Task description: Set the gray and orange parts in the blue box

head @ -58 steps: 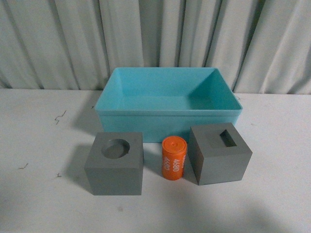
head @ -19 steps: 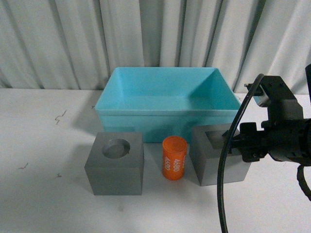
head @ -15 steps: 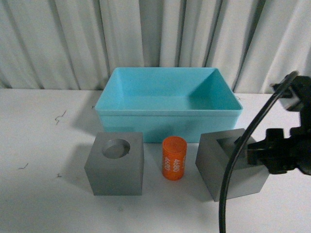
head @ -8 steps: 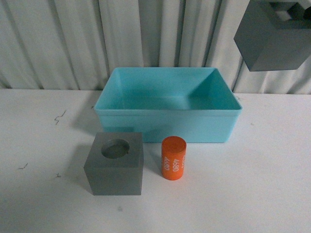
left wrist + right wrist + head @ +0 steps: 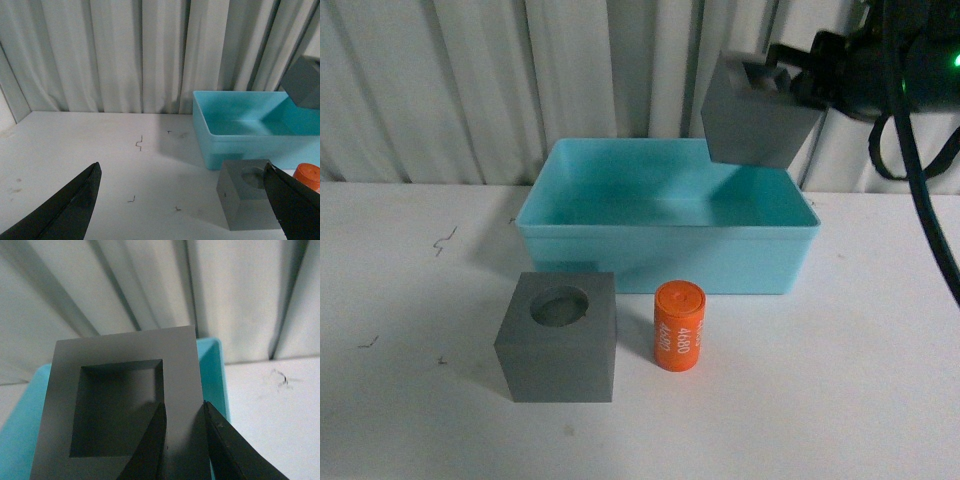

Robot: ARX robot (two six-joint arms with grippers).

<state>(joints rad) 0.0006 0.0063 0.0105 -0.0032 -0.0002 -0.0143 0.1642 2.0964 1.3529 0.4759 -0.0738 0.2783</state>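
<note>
Above blue box (image 5: 665,262), gray cube (image 5: 748,125) in right claw (image 5: 183,416)

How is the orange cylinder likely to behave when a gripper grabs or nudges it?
The orange cylinder stands upright on a flat end on the table, so it probably stays put; nudged near its top, it may tip and then roll. Its smooth curved side looks somewhat slippery.
</note>
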